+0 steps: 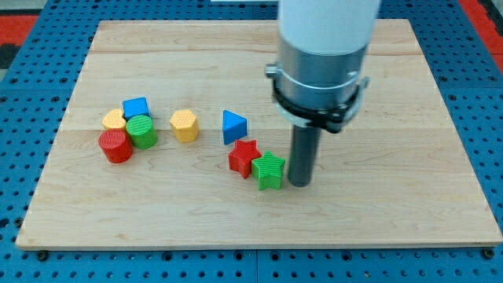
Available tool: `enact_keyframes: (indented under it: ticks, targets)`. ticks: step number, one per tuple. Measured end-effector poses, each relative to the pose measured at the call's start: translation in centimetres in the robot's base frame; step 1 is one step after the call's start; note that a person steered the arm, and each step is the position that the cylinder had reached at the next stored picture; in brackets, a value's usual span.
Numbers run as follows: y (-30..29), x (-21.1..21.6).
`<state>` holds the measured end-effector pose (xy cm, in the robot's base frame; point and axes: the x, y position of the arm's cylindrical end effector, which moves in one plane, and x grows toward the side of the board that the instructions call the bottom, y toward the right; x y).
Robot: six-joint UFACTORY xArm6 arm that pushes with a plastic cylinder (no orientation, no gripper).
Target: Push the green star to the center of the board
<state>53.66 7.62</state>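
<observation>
The green star (269,170) lies on the wooden board (393,212), a little below and right of the board's middle. Its left side touches the red star (244,157). My tip (299,182) stands on the board right next to the green star's right side, touching it or nearly so. The rod rises from there to the large grey and white arm body (322,55), which hides part of the board behind it.
A blue triangle (233,126) lies just above the red star. A yellow hexagon (184,124) sits left of it. At the view's left is a cluster: yellow block (114,119), blue cube (136,107), green cylinder (142,131), red cylinder (115,146).
</observation>
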Motion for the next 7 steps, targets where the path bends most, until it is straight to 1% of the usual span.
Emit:
enact_keyframes:
  ticks: [1,2,3,4,5,7]
  targets:
    - [4.8,3.2]
    - [-1.1,5.0]
    - [-5.2,3.3]
    - [-5.3,2.4]
    - [-5.0,0.4]
    - [-3.8,-5.6]
